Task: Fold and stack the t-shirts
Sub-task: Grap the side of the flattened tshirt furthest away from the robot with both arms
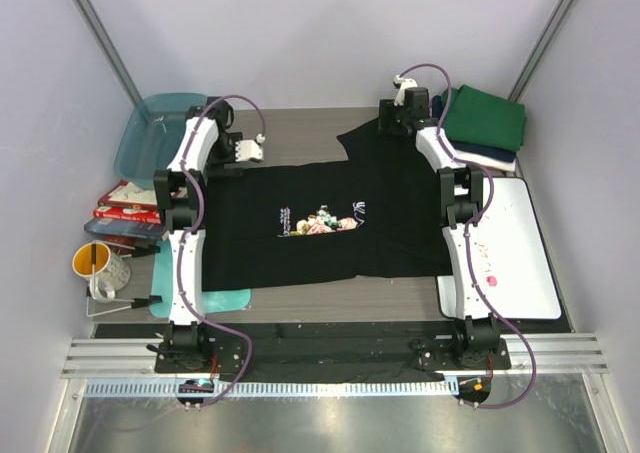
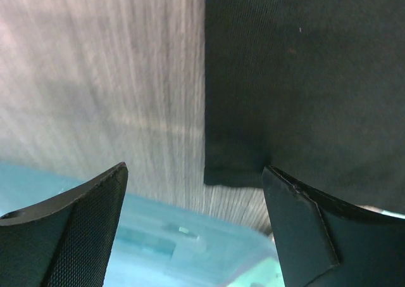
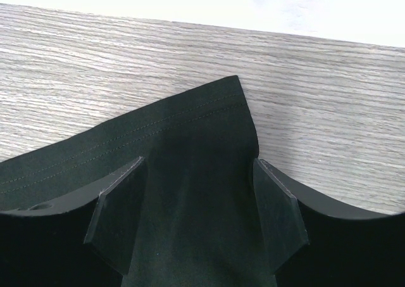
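Grey wood-grain surface (image 1: pixel 300 123) runs between pale walls, and the black t-shirt (image 1: pixel 320 223) lies across its middle, its near side already folded over part of the flower print. At the far right a folded green t-shirt (image 1: pixel 485 118) sits on a navy t-shirt (image 1: pixel 492 154).

My left fingers (image 1: pixel 250 151) hang over the shirt's far left corner, just beside the teal tub (image 1: pixel 150 128). They stand wide with nothing between them but the corner and bare wood. My right fingers (image 1: pixel 405 98) hover over the far right sleeve, also well apart. The stitched sleeve edge lies under them and is not pinched.

I judge the cloth light, limp and thin. It will sag and drag instead of holding a shape, and a pinch in mid-panel would only bunch it. Hemmed edges are the firmer places, so I would take the corner hem on the left and the sleeve's stitched edge on the right. I would catch both layers and lift evenly.
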`<move>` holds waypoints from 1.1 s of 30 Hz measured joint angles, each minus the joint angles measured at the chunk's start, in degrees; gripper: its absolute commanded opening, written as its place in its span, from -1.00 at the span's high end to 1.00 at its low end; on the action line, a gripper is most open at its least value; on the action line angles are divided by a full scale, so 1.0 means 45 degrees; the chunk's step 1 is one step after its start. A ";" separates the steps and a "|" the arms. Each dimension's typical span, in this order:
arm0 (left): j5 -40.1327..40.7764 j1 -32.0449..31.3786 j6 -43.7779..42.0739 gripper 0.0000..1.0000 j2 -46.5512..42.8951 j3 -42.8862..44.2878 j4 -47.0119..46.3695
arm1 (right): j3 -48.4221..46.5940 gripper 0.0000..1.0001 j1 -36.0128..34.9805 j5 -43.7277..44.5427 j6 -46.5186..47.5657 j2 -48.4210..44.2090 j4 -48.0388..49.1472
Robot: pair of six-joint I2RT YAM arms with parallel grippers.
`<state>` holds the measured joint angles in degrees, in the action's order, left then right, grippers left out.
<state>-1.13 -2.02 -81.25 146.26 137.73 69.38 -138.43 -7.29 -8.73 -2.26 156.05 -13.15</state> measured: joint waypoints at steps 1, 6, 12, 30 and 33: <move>0.0000 0.0005 0.0000 -0.73 0.0073 0.0000 -0.0024 | 0.0000 -0.44 0.0000 0.0000 -0.0005 0.0000 0.0000; -0.0039 -0.0005 0.0000 -0.72 0.0223 0.0029 -0.0063 | 0.0000 -0.44 -0.0010 -0.0010 -0.0005 0.0000 0.0000; -0.0049 0.0000 0.0005 -0.60 0.0248 0.0029 -0.0010 | 0.0000 -0.44 -0.0010 -0.0019 -0.0005 0.0000 -0.0005; 0.0010 0.0000 0.0403 1.00 0.0306 -0.0165 0.0612 | 0.0102 0.92 -0.0010 -0.0034 -0.0044 0.0000 -0.0029; 0.0005 0.0000 0.0529 1.00 0.0262 -0.0253 0.0544 | 0.0121 0.98 -0.0015 0.0000 -0.0102 0.0000 -0.0044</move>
<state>-1.10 -2.02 -78.87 147.44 136.59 71.83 -137.88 -7.35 -8.73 -2.72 156.05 -13.34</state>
